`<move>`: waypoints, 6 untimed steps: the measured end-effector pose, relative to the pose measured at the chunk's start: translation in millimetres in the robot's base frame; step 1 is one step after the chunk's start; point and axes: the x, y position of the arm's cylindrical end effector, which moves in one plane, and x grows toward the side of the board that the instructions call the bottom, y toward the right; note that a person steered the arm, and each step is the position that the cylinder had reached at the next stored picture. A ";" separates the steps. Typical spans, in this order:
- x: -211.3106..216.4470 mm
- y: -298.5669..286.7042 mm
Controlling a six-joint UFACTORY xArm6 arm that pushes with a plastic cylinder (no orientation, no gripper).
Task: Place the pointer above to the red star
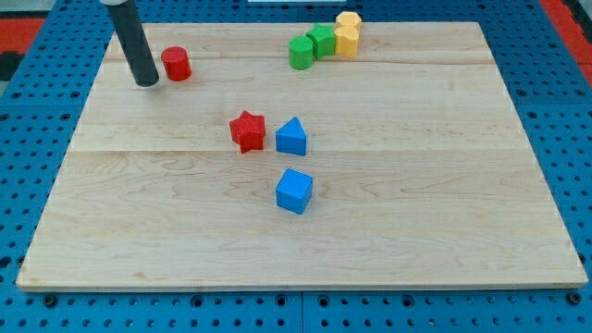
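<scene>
The red star (247, 130) lies near the middle of the wooden board (435, 213). My tip (147, 83) rests on the board at the view's upper left, just left of a red cylinder (176, 64), almost touching it. The tip is well up and to the left of the red star. A blue triangular block (291, 137) sits right beside the star on its right.
A blue cube (294, 191) lies below the star and triangle. At the view's top, two green blocks (301, 52) (322, 40) and two yellow blocks (347, 40) (348, 19) cluster together. A blue pegboard table (37, 111) surrounds the board.
</scene>
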 end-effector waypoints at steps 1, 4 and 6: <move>0.0 45.1; -38.2 74.4; -7.3 94.2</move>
